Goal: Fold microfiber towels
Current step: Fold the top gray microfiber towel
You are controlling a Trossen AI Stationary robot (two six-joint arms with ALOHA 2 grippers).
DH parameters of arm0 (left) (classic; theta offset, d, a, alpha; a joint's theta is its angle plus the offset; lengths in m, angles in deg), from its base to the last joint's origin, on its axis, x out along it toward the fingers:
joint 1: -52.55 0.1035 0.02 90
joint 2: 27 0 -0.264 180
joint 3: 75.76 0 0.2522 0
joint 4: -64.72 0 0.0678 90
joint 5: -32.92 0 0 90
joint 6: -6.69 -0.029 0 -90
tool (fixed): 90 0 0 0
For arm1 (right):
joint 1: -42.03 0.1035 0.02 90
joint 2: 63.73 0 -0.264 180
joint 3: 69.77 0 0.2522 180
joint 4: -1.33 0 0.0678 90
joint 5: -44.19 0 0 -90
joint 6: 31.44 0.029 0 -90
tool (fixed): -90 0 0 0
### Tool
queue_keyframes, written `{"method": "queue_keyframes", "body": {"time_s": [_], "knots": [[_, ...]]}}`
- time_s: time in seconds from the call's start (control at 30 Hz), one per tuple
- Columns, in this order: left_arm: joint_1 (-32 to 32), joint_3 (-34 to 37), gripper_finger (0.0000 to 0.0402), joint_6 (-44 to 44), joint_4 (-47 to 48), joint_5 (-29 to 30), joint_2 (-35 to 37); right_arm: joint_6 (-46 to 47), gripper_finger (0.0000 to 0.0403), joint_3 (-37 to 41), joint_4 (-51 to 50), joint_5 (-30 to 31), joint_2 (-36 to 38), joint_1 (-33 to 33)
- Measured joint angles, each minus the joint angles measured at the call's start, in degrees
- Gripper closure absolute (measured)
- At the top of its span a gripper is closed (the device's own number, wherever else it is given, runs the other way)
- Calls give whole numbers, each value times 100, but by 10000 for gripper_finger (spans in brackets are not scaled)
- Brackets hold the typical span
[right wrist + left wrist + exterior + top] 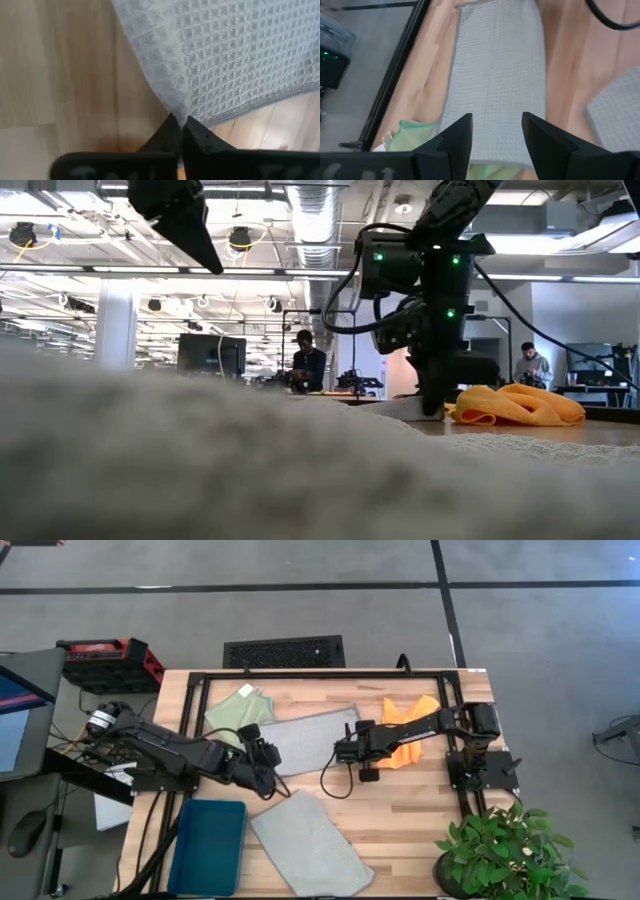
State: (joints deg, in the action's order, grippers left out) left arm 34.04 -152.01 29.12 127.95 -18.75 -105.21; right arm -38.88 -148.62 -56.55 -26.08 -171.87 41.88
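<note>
- the fold of the middle grey-blue towel point(312, 737) is just starting: the right gripper point(181, 131) has pinched its corner, fingers together on the cloth.
- next, i'd guess, lift and carry that corner across.
- the left gripper point(496, 131) hangs spread over the towel's opposite end, holding nothing.

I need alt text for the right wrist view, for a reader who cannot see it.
The right gripper is shut on the corner of a pale grey-blue towel with a waffle texture. The towel lies on a light wooden table.
</note>
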Motion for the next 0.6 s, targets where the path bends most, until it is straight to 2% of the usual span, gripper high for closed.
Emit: {"method": "queue_keyframes", "body": {"time_s": [0.3,0.6], "knots": [[-258,-2,236,457,272,48,0,-380,395,-852,70,182,15,-57],[-406,-2,236,584,274,139,0,-1267,396,-1356,1801,2,11,-72]]}}
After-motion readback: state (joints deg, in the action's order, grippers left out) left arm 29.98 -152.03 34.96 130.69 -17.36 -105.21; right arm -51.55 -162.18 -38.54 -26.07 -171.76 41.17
